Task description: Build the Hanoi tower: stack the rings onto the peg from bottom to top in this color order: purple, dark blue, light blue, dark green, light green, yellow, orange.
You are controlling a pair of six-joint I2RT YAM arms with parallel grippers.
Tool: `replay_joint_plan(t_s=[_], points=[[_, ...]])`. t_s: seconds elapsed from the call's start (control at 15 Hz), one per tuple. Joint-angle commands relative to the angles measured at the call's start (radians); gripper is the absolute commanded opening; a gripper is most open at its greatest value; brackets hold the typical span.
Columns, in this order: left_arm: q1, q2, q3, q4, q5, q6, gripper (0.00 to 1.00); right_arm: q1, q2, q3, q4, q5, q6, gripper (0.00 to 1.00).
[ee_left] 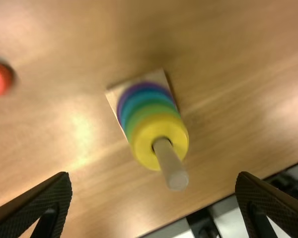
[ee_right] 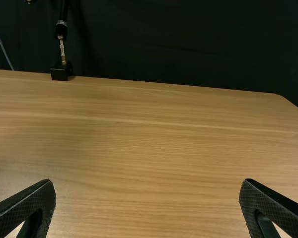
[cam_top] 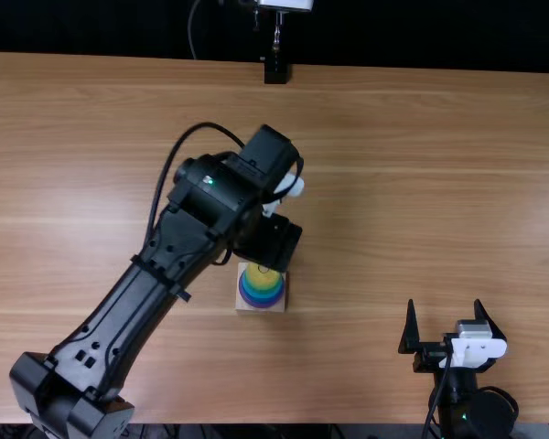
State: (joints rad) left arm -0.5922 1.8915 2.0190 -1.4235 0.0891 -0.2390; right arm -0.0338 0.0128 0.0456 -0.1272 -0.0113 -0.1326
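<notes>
Rings [ee_left: 143, 134] circle the peg [ee_left: 171, 166] well inside the table's edge [cam_top: 210, 419], left tool [cam_top: 268, 243] and right tool [cam_top: 445, 312] wide open, empty.

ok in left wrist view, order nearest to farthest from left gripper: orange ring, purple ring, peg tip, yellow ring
1. Peg tip, sticking up
2. Yellow ring, topmost of those stacked
3. Purple ring, lowest of those stacked
4. Orange ring, off to one side

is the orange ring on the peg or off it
Off. The left wrist view shows the orange ring lying on the table, apart from the peg, where the yellow ring is topmost.
</notes>
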Motion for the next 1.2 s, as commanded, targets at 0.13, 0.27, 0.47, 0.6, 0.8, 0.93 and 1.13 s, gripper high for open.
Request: replay_joint_plan(t_s=[0.13, 0.27, 0.47, 0.6, 0.8, 0.93, 1.13], points=[[0.114, 0.006, 0.086, 0.037, -0.003, 0.007, 1.0, -0.009, -0.013, -0.03, -0.006, 0.002, -0.002, 1.0], [0.154, 0.004, 0.087, 0.093, -0.069, 0.011, 1.0, -0.009, -0.013, -0.029, -0.006, 0.002, -0.002, 1.0], [0.207, 0.0, 0.044, 0.159, -0.185, 0.07, 1.0, -0.009, -0.013, -0.03, -0.006, 0.002, -0.004, 1.0], [0.249, -0.022, -0.088, 0.221, -0.188, 0.237, 1.0, -0.009, -0.013, -0.029, -0.006, 0.002, -0.002, 1.0], [0.328, -0.074, -0.338, 0.503, -0.174, 0.268, 1.0, -0.009, -0.013, -0.03, -0.006, 0.002, -0.004, 1.0], [0.342, -0.074, -0.451, 0.634, -0.174, 0.267, 1.0, -0.009, -0.013, -0.029, -0.006, 0.002, -0.002, 1.0], [0.356, -0.062, -0.514, 0.669, -0.174, 0.272, 1.0, -0.009, -0.013, -0.03, -0.006, 0.002, -0.002, 1.0]])
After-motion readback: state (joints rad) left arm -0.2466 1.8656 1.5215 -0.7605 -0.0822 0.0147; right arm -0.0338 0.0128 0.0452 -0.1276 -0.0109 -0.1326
